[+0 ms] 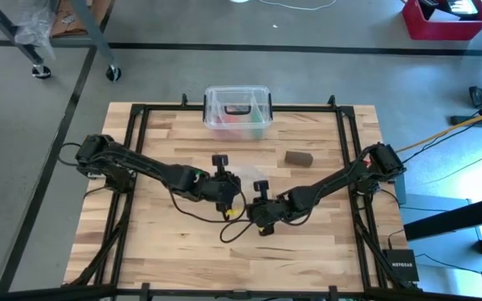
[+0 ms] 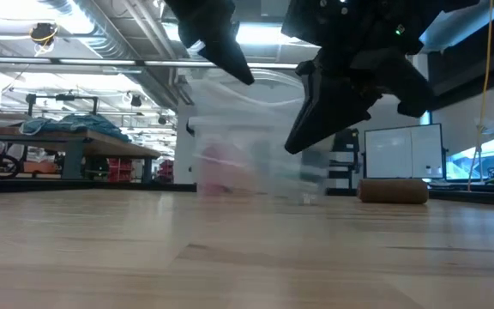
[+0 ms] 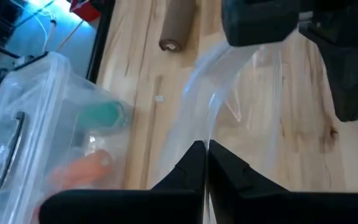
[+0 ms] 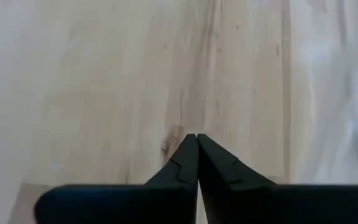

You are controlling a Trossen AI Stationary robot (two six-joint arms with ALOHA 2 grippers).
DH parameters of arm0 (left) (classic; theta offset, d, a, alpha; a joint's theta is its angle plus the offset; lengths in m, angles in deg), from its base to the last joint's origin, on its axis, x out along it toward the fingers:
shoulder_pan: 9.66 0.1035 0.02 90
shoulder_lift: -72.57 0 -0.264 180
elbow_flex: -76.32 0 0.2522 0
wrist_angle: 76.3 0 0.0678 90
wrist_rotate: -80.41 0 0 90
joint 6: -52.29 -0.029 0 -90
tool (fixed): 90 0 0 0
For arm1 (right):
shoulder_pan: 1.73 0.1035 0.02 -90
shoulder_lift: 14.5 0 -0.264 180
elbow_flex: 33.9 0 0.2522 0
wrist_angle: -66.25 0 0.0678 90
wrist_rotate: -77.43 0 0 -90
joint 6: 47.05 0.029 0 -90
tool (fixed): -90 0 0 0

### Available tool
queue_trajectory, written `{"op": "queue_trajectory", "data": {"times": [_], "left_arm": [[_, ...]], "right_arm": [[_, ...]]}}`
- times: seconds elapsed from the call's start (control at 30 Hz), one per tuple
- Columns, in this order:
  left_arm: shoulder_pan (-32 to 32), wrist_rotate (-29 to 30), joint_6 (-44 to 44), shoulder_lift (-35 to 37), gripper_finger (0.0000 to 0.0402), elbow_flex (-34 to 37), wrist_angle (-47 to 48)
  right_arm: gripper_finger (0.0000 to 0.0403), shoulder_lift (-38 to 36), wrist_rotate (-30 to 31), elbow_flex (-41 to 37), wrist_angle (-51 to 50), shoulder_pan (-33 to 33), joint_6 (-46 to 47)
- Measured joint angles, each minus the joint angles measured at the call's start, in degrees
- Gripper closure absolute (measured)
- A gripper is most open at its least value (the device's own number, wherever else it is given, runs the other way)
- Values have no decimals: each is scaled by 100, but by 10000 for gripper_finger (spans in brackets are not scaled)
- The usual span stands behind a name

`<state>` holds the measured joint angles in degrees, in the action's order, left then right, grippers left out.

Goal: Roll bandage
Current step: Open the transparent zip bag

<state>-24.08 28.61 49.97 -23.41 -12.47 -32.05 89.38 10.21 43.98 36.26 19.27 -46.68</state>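
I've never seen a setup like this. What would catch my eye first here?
Two dark arms meet at mid-table, the left gripper pinching a clear plastic bag, lifted off the wood. Right of them lies the bandage, a small brown roll, untouched. At the far edge stands a clear box with colourful things inside.

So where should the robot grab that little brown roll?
Around its middle, coming straight down from above. The bandage lies on its side as a short roll on the bare table, apart from the clear box, so a claw could probably close across its round sides. Its open end looks harder to pinch.
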Motion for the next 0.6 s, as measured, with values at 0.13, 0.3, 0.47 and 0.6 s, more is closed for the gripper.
{"op": "queue_trajectory", "data": {"times": [0.13, 0.3, 0.47, 0.6], "left_arm": [[-4, -179, 78, 0, 398, 0, 21], [-6, -230, 87, 0, 397, 0, 17], [-4, -240, 97, 0, 397, 0, 16], [-7, -241, 137, 0, 400, 0, 10]], "right_arm": [[387, 0, -2, 0, -31, -3, 246], [384, 0, 11, 0, -33, -3, 1024], [347, -271, 87, 106, -227, 106, 867], [281, -542, 470, 320, -322, 308, 578]]}}
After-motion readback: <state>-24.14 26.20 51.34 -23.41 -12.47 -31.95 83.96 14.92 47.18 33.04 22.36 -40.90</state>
